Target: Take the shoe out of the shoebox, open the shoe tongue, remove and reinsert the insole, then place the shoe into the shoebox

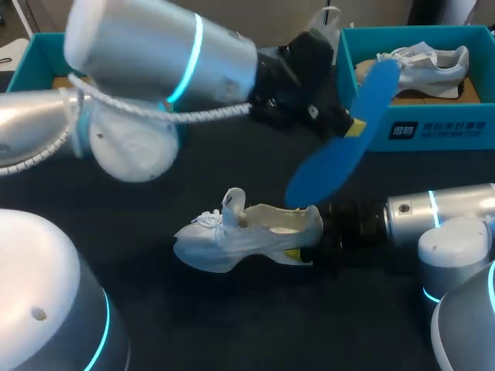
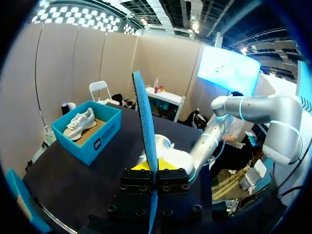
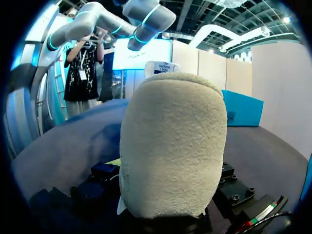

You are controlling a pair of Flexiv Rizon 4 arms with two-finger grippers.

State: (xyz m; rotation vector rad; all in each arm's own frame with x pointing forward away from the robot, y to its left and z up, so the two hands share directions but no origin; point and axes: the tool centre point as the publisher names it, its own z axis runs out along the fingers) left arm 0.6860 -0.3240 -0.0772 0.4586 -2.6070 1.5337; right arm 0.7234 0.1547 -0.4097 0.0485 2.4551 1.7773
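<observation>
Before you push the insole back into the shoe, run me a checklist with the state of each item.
1. Left gripper shut on the blue insole: ok.
2. Right gripper holding the white shoe at its heel, upright on the table: ok.
3. Tongue pulled up, opening uncovered: ok.
4. Insole lined up with the opening: not ok; it hangs tilted in the air, its lower end above the heel end, apart from the shoe.
5. Room in the shoebox for later: cannot tell; a second shoe already lies in it.
</observation>
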